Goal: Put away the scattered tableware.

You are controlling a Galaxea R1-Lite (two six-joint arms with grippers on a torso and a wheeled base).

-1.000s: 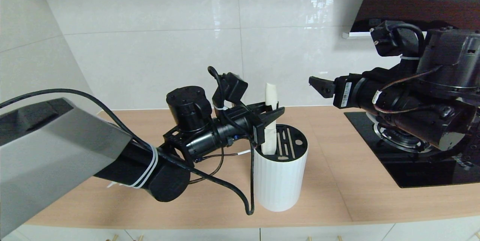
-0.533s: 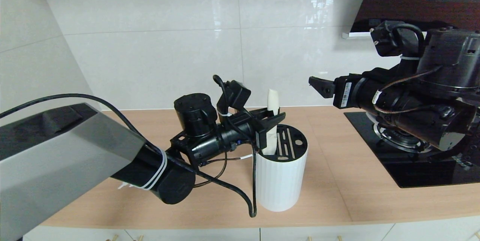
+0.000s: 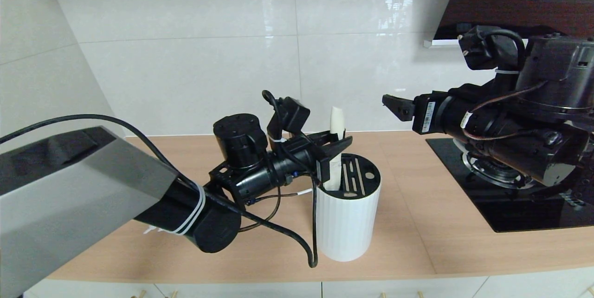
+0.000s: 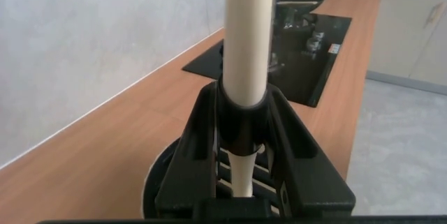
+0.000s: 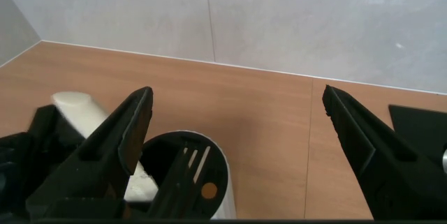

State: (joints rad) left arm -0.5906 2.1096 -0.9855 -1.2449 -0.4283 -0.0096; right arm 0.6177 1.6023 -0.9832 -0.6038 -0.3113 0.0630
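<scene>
White glossy tiles are forming the wall [image 3: 185, 56] behind a pale wood-grain countertop [image 3: 408, 223], into which a black glass cooktop [image 3: 510, 210] is sitting flush on the robot's right. Near the counter's front edge a white, vertically ribbed cylindrical holder [image 3: 345, 223] is standing upright, its flat black lid cut with narrow slots and a round hole. The left gripper [image 3: 336, 145] is hanging directly over the holder's left rim, its black fingers [image 4: 202, 126] clamping a cream-handled utensil [image 3: 336, 124]. This smooth, round-sectioned piece is standing almost vertical: its rounded tip is rising above the fingers and its lower part is reaching down to the slotted lid. The right gripper [image 5: 237, 109] is hovering above the counter between holder and cooktop, its two wedge-shaped fingers spread wide apart and gripping nothing, well clear of the utensil.
</scene>
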